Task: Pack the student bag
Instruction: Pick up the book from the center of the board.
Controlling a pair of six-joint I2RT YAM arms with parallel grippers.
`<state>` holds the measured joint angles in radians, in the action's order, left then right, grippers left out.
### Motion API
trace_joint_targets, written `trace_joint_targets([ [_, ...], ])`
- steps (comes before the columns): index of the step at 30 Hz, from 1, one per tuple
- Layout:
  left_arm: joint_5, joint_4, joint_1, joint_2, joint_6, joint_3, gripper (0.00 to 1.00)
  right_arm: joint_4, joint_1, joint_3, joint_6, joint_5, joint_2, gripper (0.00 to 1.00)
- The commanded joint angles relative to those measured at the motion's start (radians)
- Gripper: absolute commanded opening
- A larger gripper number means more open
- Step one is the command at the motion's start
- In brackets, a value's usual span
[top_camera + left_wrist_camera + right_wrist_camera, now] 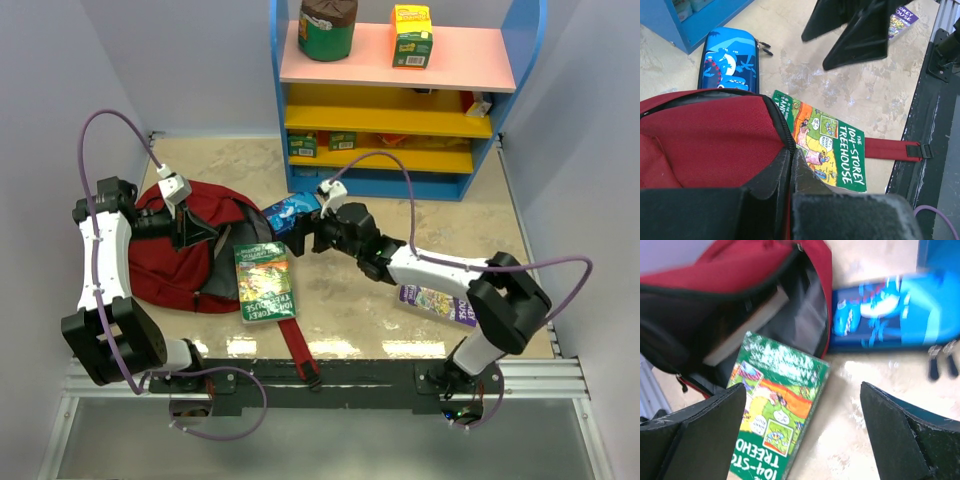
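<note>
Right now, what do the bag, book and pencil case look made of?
The bag: matte woven red fabric, weave and soft folds visible. The book: paper, with a printed cover, apparently paperback. The pencil case: smooth printed synthetic, perhaps coated fabric; slight sheen leaves it open.

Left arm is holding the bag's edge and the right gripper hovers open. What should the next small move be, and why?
Probably lower the right gripper onto the green book and close. Its jaws are open and empty, pointing toward the book, which lies flat at the mouth of the bag that the left gripper pinches open.
</note>
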<state>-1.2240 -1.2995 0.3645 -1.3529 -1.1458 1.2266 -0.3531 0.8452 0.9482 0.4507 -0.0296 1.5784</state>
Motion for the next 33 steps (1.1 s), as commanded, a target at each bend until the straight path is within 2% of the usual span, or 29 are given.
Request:
trace_joint_targets([
  [1, -0.071, -0.014, 0.004, 0.009, -0.031, 0.027, 0.00, -0.130, -0.004, -0.063, 0.167, -0.153, 0.104, 0.99],
  [6, -0.063, -0.015, 0.004, 0.008, -0.035, 0.034, 0.00, -0.291, -0.038, -0.156, 0.252, -0.263, 0.164, 0.99],
  [12, -0.068, -0.015, 0.004, 0.006, -0.034, 0.034, 0.00, -0.516, -0.031, -0.255, 0.351, -0.322, 0.236, 0.99],
  [18, -0.066, -0.015, 0.005, 0.006, -0.031, 0.033, 0.00, -0.602, 0.017, -0.229, 0.407, -0.346, 0.343, 0.98],
  [23, -0.063, -0.015, 0.004, 0.014, -0.029, 0.027, 0.00, -0.571, 0.086, -0.213, 0.418, -0.302, 0.390, 0.89],
  [27, -0.068, -0.015, 0.004, 0.015, -0.031, 0.024, 0.00, -0.508, 0.130, -0.197, 0.421, -0.259, 0.400, 0.77],
  [29, -0.071, -0.015, 0.004, 0.014, -0.029, 0.027, 0.00, -0.495, 0.137, -0.186, 0.418, -0.247, 0.390, 0.62],
  [30, -0.071, -0.017, 0.004, 0.014, -0.029, 0.028, 0.00, -0.471, 0.137, -0.181, 0.413, -0.230, 0.382, 0.49],
  [32, -0.069, -0.018, 0.004, 0.015, -0.026, 0.030, 0.00, -0.433, 0.135, -0.154, 0.378, -0.208, 0.335, 0.36],
  [33, -0.068, -0.017, 0.005, 0.015, -0.028, 0.030, 0.00, -0.378, 0.135, -0.140, 0.361, -0.201, 0.316, 0.23],
])
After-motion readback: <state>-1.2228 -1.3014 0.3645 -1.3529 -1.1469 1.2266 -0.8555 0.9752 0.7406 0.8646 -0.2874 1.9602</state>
